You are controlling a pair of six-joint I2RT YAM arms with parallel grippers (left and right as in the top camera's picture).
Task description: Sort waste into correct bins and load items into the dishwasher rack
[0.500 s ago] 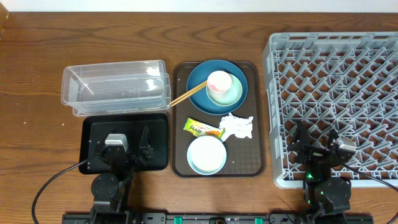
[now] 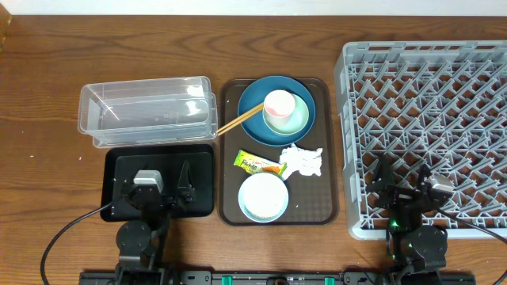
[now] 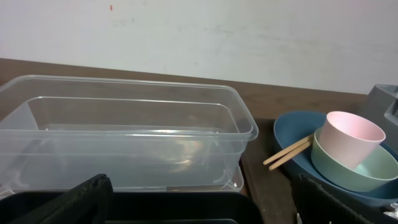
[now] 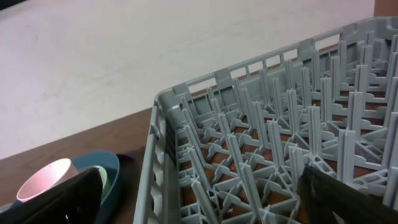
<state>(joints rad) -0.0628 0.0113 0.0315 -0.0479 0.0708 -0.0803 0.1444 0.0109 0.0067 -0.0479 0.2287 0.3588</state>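
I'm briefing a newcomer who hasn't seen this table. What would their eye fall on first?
The grey dishwasher rack fills the right side. Next comes the brown serving tray in the middle, with a pink cup in a mint-green bowl on a dark-blue plate at its far end. A clear tub sits to its left.

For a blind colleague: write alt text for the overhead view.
A brown tray holds a blue plate with green bowl, pink cup and chopsticks, plus a wrapper, napkin and white bowl. Clear tub and black tray lie left of it, grey rack right.
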